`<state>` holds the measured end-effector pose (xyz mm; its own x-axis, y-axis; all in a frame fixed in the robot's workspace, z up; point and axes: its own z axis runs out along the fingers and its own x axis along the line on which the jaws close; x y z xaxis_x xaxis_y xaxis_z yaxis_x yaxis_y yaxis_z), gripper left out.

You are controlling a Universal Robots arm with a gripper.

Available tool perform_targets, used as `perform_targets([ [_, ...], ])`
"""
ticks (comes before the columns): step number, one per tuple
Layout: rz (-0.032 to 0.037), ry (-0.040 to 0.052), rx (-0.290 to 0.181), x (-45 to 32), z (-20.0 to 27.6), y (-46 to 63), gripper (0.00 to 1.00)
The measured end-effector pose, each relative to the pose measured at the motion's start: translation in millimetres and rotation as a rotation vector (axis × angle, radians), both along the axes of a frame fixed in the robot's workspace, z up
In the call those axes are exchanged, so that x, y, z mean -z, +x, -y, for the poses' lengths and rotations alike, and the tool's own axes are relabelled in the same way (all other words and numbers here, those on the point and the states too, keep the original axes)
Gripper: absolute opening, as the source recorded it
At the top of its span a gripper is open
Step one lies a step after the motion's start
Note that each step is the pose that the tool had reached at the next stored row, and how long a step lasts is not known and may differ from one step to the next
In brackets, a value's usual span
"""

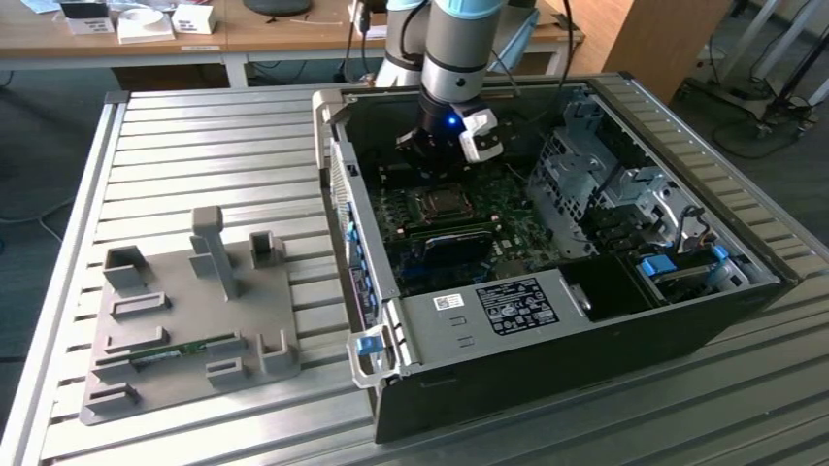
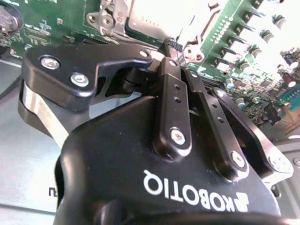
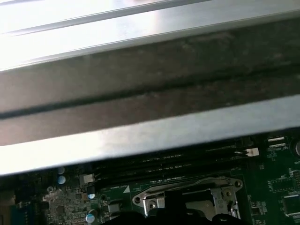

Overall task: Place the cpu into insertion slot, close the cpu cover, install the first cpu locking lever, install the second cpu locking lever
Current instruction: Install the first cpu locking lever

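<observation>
In the exterior view my gripper (image 1: 438, 153) hangs inside the open computer case (image 1: 674, 320), just behind the insertion slot (image 1: 442, 202) on the green board. In the second wrist view the gripper (image 2: 176, 49) is shut, its two black fingers (image 2: 172, 84) lying side by side with the tips at the edge of the slot's metal frame. Bright silvery metal (image 2: 152, 16) fills the slot there; I cannot tell the cpu from the cpu cover. The first wrist view shows the silvery frame (image 3: 187, 194) of the slot. The locking levers cannot be made out.
The case's dark wall (image 3: 150, 79) rises close behind the gripper. Long black memory slots (image 3: 164, 164) run between that wall and the socket. Drive bays and cables (image 1: 622, 194) fill the case at the exterior view's right. A grey fixture plate (image 1: 194, 320) lies on the slatted table.
</observation>
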<state>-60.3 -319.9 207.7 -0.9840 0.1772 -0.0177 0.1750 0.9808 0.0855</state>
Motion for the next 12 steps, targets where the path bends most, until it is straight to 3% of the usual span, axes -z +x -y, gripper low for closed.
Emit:
perform_targets([
  [5,0.0284,0.0001,-0.007,0.9,0.0,4.8,0.11],
  [12,0.0306,-0.0033,-0.007,0.9,3.1,4.7,0.11],
])
